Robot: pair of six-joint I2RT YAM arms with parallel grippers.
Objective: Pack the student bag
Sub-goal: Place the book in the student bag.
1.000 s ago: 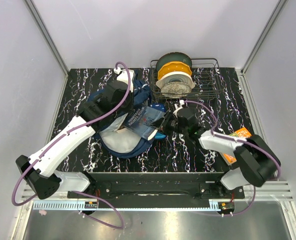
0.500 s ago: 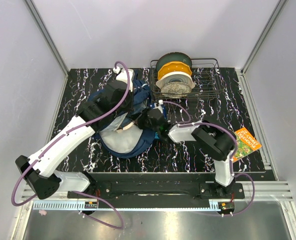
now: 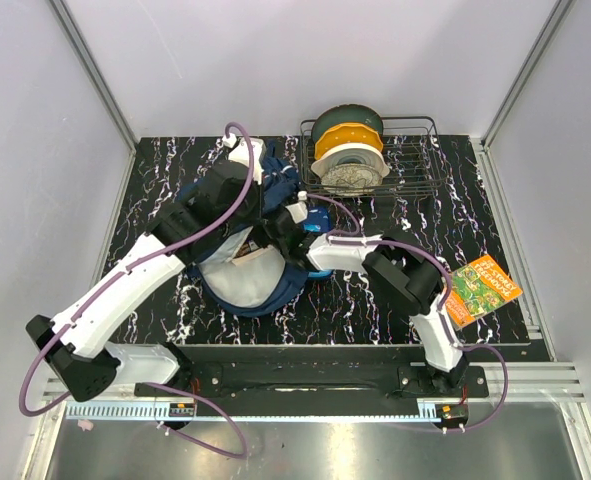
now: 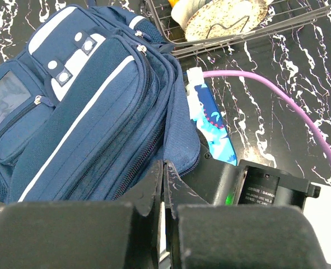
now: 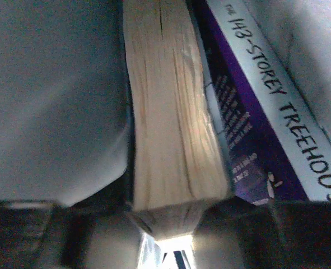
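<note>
Navy student bag (image 3: 237, 282) slumped open just left of the wire basket (image 3: 415, 165), grey lining up. Left claw (image 4: 162, 174) clenched on its rim, nearer than the basket; right claw (image 3: 278, 228) reaching inside, jaws flanking a paperback (image 5: 171, 129), grasped or released hard to tell.

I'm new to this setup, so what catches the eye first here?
A navy backpack lies left of centre on the black marbled table, the left arm and right arm reaching to it. At the back, a wire basket holds dishes. A bright picture book lies at the table's right edge.
</note>
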